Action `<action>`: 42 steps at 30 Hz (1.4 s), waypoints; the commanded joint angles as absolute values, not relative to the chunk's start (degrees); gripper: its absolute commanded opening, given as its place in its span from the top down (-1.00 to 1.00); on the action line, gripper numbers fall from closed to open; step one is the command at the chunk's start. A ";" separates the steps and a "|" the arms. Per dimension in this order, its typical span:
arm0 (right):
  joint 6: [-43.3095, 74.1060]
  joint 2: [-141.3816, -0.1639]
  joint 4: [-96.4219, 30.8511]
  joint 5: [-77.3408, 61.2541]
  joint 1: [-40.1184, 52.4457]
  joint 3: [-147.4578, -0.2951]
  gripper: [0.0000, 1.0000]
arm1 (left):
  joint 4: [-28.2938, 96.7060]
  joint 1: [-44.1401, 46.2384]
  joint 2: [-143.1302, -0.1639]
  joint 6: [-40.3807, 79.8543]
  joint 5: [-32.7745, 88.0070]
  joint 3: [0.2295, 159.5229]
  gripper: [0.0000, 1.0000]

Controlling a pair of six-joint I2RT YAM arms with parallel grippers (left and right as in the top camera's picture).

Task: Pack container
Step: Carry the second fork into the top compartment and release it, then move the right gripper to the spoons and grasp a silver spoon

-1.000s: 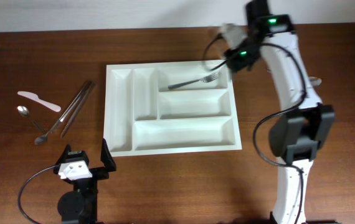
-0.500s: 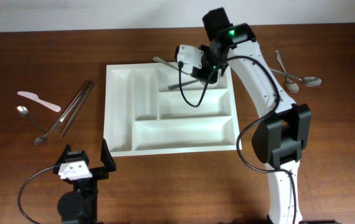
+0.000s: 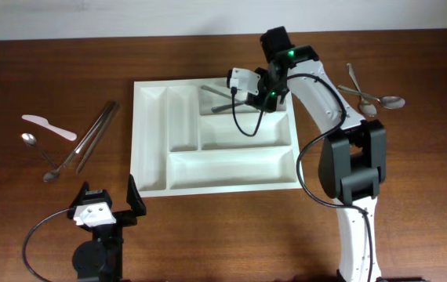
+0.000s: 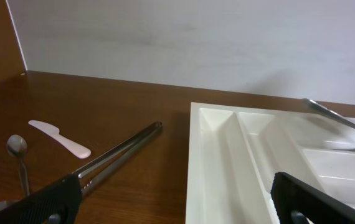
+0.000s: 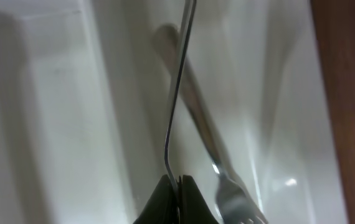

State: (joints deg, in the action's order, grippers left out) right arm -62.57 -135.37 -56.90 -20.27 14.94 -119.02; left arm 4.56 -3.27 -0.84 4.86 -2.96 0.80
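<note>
The white cutlery tray [image 3: 231, 168] lies in the middle of the table; it also shows in the left wrist view [image 4: 227, 162] and the right wrist view [image 5: 59, 124]. A metal fork [image 3: 230, 106] lies in its far right compartment [image 5: 218, 162]. My right gripper [image 3: 248, 92] hovers over that compartment, shut [image 5: 177, 182] on a thin metal piece of cutlery [image 5: 179, 93]. Its handle [image 3: 212, 88] points left, above the fork [image 4: 336, 116]. My left gripper [image 3: 111, 197] is open and empty near the table's front edge, by the tray's front left corner [image 4: 177, 211].
Left of the tray lie a metal knife [image 3: 92, 135], a white plastic knife [image 3: 49, 127] and two spoons [image 3: 35, 149]. They also show in the left wrist view: knives [image 4: 118, 152], spoons. Two spoons [image 3: 372, 99] lie right of the tray.
My right arm has swung left from the tray's far right corner with the cutlery piece, then settled lower over the far right compartment. The left arm has not moved.
</note>
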 commanded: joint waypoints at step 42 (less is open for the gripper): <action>0.47 -135.17 -69.45 -18.83 -11.44 -136.90 -0.98 | 4.64 -3.03 -0.34 3.77 -2.33 0.51 -0.99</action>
